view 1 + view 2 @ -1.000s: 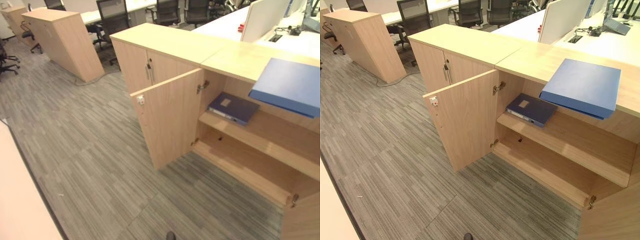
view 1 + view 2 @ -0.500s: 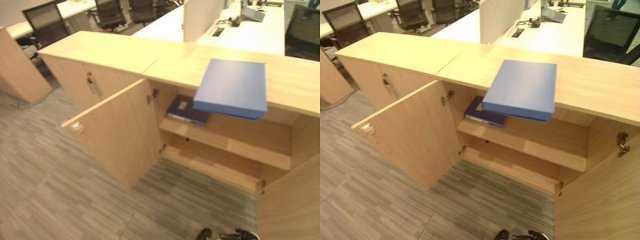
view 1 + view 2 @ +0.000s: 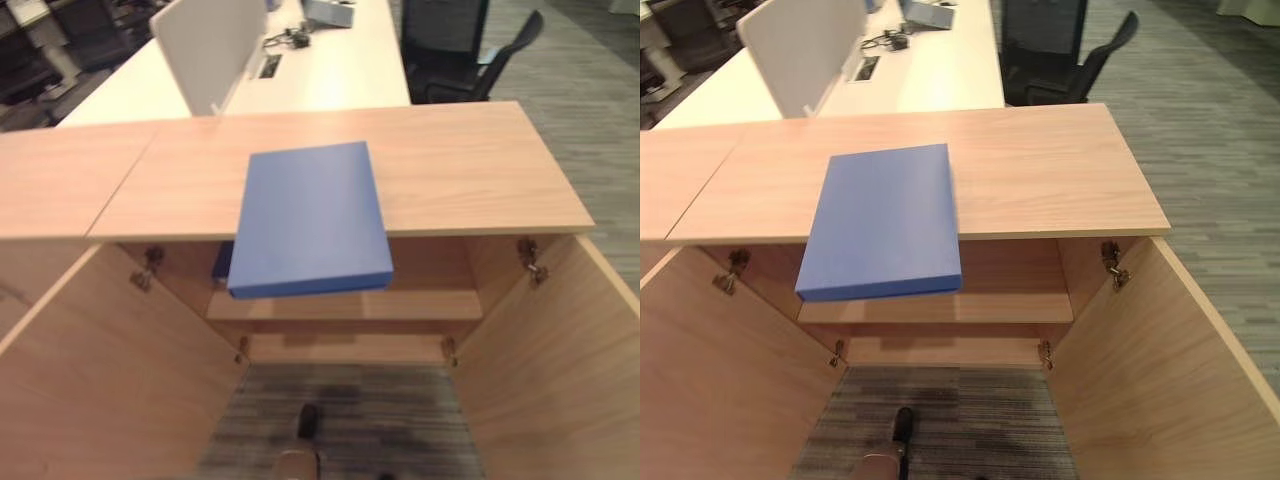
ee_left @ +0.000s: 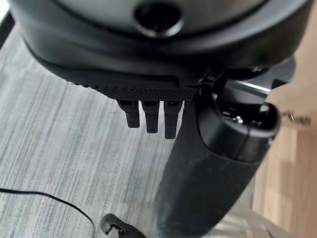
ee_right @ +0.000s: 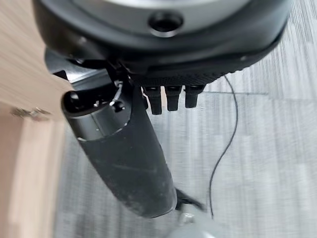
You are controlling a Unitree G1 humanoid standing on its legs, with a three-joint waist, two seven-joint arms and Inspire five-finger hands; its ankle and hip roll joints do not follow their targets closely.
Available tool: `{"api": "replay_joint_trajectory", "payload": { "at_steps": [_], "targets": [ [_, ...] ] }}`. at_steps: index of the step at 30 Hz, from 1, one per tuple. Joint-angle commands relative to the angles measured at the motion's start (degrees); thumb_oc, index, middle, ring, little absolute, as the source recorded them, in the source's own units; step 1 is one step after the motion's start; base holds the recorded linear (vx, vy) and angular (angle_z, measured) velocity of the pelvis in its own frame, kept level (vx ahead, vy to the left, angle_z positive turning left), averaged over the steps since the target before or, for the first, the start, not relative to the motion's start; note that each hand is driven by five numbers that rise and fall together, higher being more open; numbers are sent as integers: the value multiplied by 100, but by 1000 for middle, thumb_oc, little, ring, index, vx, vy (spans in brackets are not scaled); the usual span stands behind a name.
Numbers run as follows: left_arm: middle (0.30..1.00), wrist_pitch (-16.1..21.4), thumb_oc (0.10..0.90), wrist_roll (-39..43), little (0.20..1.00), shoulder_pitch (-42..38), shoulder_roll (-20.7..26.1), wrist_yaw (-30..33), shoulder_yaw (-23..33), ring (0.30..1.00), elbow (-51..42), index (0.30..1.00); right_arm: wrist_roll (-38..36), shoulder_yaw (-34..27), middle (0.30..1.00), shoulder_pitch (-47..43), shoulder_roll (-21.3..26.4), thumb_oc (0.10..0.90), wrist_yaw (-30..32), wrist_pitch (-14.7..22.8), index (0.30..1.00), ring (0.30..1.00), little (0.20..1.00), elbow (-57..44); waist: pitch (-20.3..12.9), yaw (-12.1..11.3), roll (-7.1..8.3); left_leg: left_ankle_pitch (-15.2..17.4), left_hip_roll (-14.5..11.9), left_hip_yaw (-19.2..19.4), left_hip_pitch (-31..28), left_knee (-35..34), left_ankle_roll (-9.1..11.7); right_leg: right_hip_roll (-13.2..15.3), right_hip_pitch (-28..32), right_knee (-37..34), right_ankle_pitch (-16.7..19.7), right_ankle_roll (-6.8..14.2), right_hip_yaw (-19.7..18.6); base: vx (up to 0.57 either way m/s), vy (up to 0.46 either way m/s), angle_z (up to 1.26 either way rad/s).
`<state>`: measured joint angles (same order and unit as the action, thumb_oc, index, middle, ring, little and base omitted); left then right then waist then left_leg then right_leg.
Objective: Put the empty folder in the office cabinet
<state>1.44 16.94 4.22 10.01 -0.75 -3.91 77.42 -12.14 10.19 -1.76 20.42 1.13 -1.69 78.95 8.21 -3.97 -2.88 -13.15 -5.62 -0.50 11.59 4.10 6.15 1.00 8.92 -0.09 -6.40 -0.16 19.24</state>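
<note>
Folder [image 3: 310, 215]: plain mid blue, no pattern, at the front edge of the cabinet top. Cabinet [image 3: 470, 170]: light wood, faint grain; doors and shelf the same tone; hinges dull metal. Second folder [image 3: 222, 262] on the shelf: darker blue. Floor [image 3: 940, 420]: grey carpet, fine streaks. Desk [image 3: 330, 75] past the cabinet's back edge: cream white; divider panel [image 3: 205, 50] white. Chair [image 3: 1065, 50]: black. Left hand [image 4: 148, 116]: black. Right hand [image 5: 171, 96]: black.
</note>
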Motion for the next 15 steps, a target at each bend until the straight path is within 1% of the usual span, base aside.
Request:
{"api": "replay_joint_trajectory", "payload": {
  "at_steps": [1, 3, 7, 9, 15],
  "targets": [
    [900, 74, 800, -143, 900, -14, 103, -68, -34, 900, 52, 900, -256, -254, 900, -367, 19, 800, 30, 71, 900, 900, 900, -60, 184, -237, 191, 999, 71, 182, -586, -97, -132, 819, -647, 251, 629, 396, 307, 55, 97, -10],
    [900, 77, 800, -146, 900, -42, 115, -82, -73, 900, 22, 900, -224, -220, 900, -358, -42, 800, 23, 63, 900, 900, 900, -47, 138, -182, 172, 1011, 136, 271, -781, -287, -184, 843, -630, 197, 686, 432, 220, 57, 93, -11],
    [900, 98, 800, -135, 900, -87, 145, -84, -108, 900, -103, 900, -122, -159, 900, -318, -124, 800, 2, 23, 900, 900, 900, 16, 72, -156, 172, 1025, 220, 353, -981, -487, -249, 871, -601, 115, 767, 489, 191, 54, 64, -6],
    [900, 119, 800, 133, 900, -89, 123, -187, -76, 900, -263, 900, -96, -139, 900, -234, -204, 800, -36, 24, 900, 900, 900, 23, -2, -127, 192, 1037, 280, 401, -1189, -705, -298, 869, -543, -12, 835, 558, 153, 65, 54, -2],
    [900, 124, 800, 300, 900, -40, 145, -234, 1, 900, -366, 900, -46, -91, 900, -197, -273, 800, -64, 26, 900, 900, 900, -28, -90, -126, 247, 1092, 295, 421, -1375, -834, -324, 846, -420, -192, 907, 618, 120, 39, 11, -2]
  ]
}}
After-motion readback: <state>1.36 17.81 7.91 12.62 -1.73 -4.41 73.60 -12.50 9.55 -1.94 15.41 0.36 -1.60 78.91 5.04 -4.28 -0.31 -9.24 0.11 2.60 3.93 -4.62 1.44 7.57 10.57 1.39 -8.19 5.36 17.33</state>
